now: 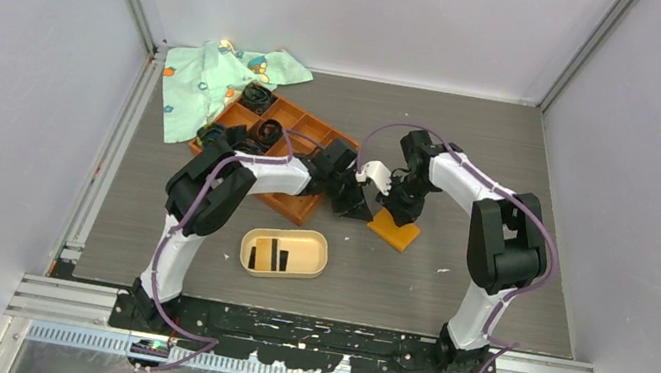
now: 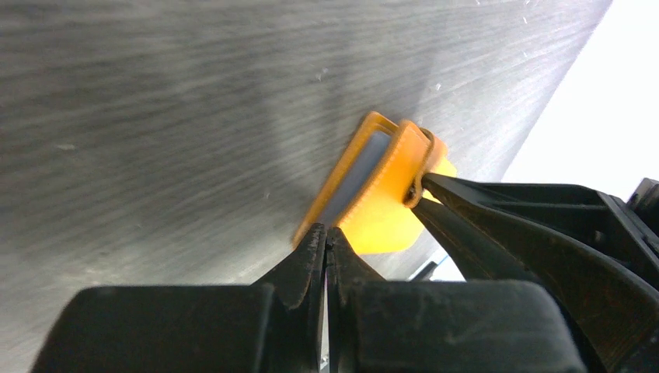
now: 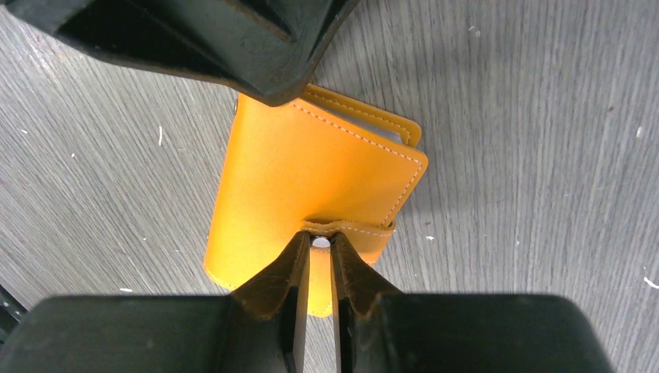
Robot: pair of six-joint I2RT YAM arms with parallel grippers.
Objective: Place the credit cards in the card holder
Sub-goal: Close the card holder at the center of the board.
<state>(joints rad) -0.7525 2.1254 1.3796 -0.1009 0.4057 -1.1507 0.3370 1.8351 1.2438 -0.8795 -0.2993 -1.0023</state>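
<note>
Right jaws are clamped on the snap tab of the orange wallet (image 3: 311, 171), which sits between the two arms. Left jaws are closed on the wallet's edge. The tan tray rests on the grey surface (image 1: 471, 170) nearer the arm bases, apart from both, with dark cards (image 1: 279, 257) inside it.

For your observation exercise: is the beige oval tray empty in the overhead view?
No, several dark cards sit inside the beige tray.

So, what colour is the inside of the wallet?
Blue-grey; the wallet shows it best in the left wrist view.
</note>
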